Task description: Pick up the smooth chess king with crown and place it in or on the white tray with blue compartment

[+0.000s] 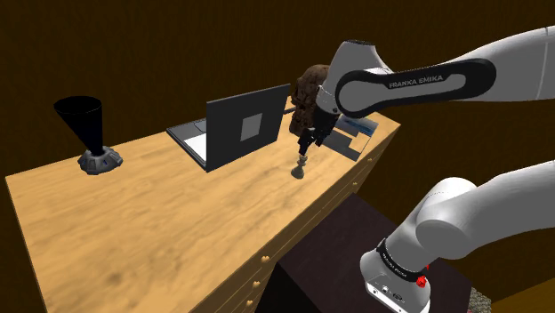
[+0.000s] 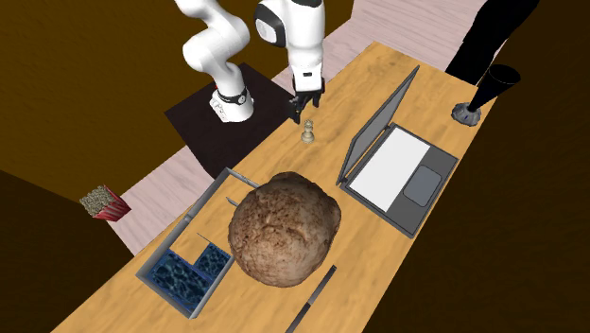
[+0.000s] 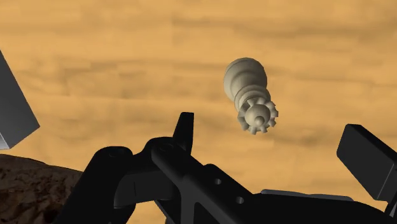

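Jaws apart above crowned chess king (image 3: 250, 95)

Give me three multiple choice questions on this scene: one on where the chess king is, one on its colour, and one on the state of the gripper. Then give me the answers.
1. The chess king is: A on the laptop; B on the bare table; C held in the air.
2. The chess king is: A black; B red; C pale cream.
3. The gripper is: A open, above the king; B shut on the king; C shut on nothing.

Answers:
1 B, it stands upright on the wood beside the laptop.
2 C, the wrist view shows it cream against the wood.
3 A, its fingers stand apart and touch nothing.
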